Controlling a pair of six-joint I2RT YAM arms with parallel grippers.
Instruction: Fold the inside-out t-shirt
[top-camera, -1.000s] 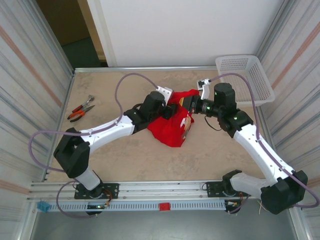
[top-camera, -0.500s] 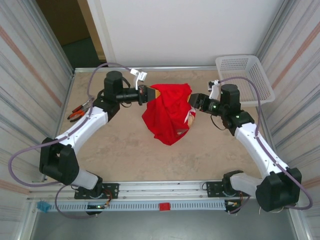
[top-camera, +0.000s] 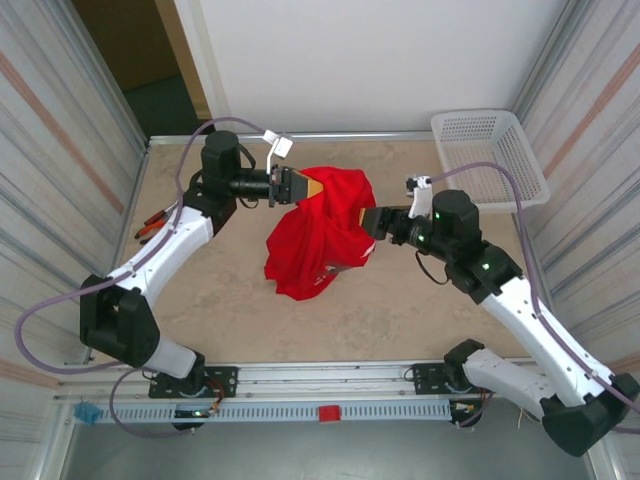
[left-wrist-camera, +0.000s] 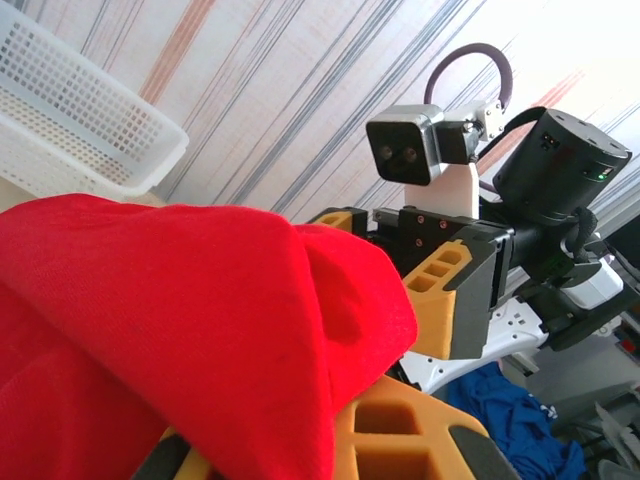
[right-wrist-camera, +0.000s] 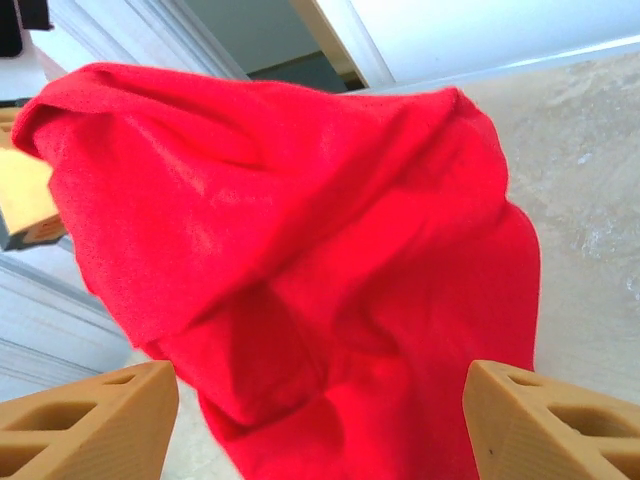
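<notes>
The bright red, soft cloth inside-out t-shirt (top-camera: 322, 225) hung as a crumpled bundle in the middle of the beige tabletop (top-camera: 240, 300). Its upper corner was lifted off the surface and its lower end sagged down onto the table. No fold had been made: the cloth was bunched and draped, not spread flat, so the task looked to be at an early stage. Flattening the shirt and all of the folding were yet to be done.

The left gripper (top-camera: 308, 187) reached in from the left and held the shirt's raised upper-left edge, with red cloth draped over its orange fingers. The rest of the shirt hung from this grip, down and towards the near side.

The right gripper (top-camera: 368, 222) sat at the shirt's right edge with its orange fingers spread wide and nothing clamped between them. In the right wrist view the cloth hung just ahead of that open gap. Whether the fingers touched the cloth could not be told.
</notes>
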